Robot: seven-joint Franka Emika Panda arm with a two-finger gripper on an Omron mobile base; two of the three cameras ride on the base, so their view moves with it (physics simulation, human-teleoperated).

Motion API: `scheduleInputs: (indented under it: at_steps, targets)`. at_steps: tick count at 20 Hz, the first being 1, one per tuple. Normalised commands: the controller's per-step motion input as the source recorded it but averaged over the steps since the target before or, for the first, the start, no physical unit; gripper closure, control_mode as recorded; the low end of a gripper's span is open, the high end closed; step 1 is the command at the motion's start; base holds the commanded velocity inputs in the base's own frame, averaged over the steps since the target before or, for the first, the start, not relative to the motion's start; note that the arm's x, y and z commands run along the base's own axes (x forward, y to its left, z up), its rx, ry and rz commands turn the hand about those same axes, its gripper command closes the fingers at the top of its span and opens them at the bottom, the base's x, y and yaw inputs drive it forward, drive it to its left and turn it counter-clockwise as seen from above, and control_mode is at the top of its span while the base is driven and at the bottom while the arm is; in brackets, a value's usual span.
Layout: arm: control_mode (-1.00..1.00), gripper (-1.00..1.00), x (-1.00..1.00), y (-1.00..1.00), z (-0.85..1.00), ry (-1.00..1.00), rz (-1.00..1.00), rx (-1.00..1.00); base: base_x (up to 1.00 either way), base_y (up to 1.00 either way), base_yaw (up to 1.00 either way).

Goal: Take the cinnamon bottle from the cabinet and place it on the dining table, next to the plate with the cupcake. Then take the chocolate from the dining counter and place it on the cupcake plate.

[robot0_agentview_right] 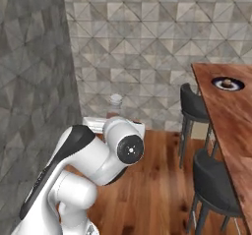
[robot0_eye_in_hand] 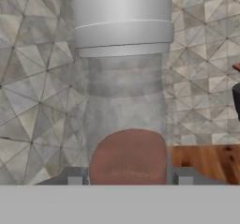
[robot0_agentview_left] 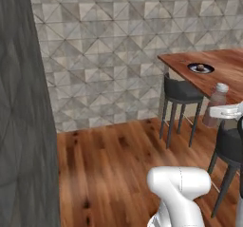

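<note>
The cinnamon bottle (robot0_eye_in_hand: 126, 101) is a clear jar with a grey-white cap and brown powder at its bottom. It stands upright between my fingertips (robot0_eye_in_hand: 75, 176), and my gripper (robot0_eye_in_hand: 130, 177) is shut on its lower part. From the left base camera the cinnamon bottle (robot0_agentview_left: 216, 100) hangs in my gripper (robot0_agentview_left: 212, 112) in front of the dining table's (robot0_agentview_left: 228, 74) near edge. The plate with the cupcake (robot0_agentview_left: 200, 68) sits further back on that table. In the right base view the cinnamon bottle (robot0_agentview_right: 115, 103) rises above my hand, far left of the cupcake plate (robot0_agentview_right: 228, 83). The chocolate is out of view.
Dark stools (robot0_agentview_left: 180, 90) (robot0_agentview_left: 232, 145) stand along the table's side, with a wooden floor (robot0_agentview_left: 109, 164) below. A tall grey panel (robot0_agentview_left: 23, 126) is at the left and a tiled wall (robot0_agentview_left: 104, 45) behind. In the right base view the stools (robot0_agentview_right: 214, 185) line the table (robot0_agentview_right: 226, 126).
</note>
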Motion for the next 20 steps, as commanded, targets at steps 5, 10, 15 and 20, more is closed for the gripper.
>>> scheduleInputs:
  at_steps: [5,10,15,20]
  targets:
    - [1.00,1.00,0.00,0.00,0.00,0.00,0.00,0.00,1.00,0.47,-0.41]
    - [1.00,1.00,0.00,0.00,0.00,0.00,0.00,0.00,1.00,0.69,-0.46]
    - [1.00,1.00,0.00,0.00,0.00,0.00,0.00,0.00,1.00,0.77,-0.48]
    - [1.00,1.00,0.00,0.00,0.00,0.00,0.00,0.00,1.00,0.75,-0.49]
